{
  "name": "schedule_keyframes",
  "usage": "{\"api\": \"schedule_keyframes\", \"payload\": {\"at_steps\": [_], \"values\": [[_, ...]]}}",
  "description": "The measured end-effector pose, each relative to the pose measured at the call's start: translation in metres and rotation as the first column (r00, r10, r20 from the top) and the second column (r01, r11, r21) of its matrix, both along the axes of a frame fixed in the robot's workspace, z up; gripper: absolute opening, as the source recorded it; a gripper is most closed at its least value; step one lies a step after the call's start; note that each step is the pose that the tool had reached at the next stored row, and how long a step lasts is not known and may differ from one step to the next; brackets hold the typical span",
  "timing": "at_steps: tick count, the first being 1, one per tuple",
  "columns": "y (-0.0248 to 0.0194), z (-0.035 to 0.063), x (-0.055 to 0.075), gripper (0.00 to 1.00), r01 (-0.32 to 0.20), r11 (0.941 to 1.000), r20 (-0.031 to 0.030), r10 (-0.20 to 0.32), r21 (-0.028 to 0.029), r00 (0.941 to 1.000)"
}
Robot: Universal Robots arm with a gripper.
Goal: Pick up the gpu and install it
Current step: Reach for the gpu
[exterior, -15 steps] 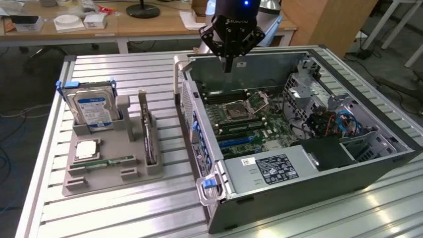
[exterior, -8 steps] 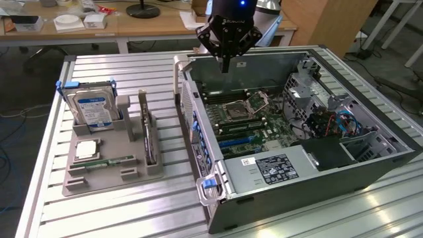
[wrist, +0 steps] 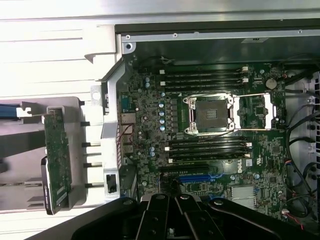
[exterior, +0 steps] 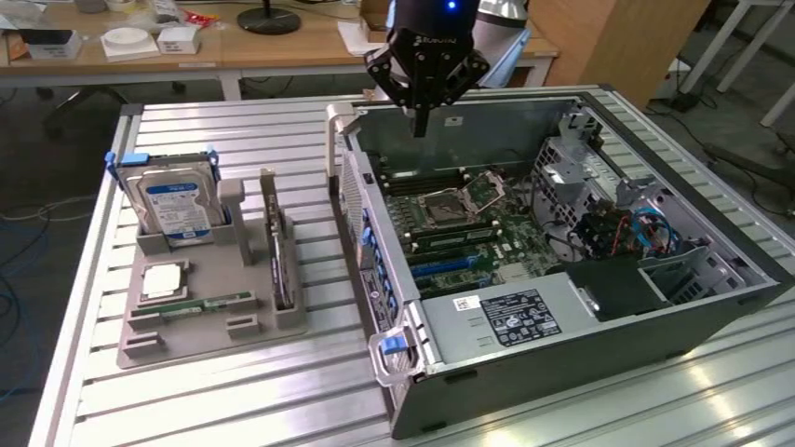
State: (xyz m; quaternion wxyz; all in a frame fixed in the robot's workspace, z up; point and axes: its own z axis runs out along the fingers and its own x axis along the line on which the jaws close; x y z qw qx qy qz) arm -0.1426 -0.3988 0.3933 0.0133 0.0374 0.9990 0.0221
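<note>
- Black gripper (exterior: 420, 124) closed, empty, hovering over open grey computer case (exterior: 597, 345).
- Thin dark gpu card (exterior: 281, 265) upright in grey holder (exterior: 205, 335) on slatted metal tabletop (exterior: 223, 400), beside case.

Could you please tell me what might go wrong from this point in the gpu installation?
The gripper is shut and empty above the open case; the gpu stands on edge in the gray holder, so closed fingers could knock it over.
The hard drive stands in the same holder and may get bumped.
The bare CPU socket lies exposed to a misplaced card.
</note>
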Motion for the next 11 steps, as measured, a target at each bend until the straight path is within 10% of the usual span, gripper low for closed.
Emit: {"api": "schedule_keyframes", "payload": {"at_steps": [11], "values": [[0.0000,0.0000,-0.0054,0.10,0.000,1.0000,0.0000,0.000,0.0000,1.0000]]}}
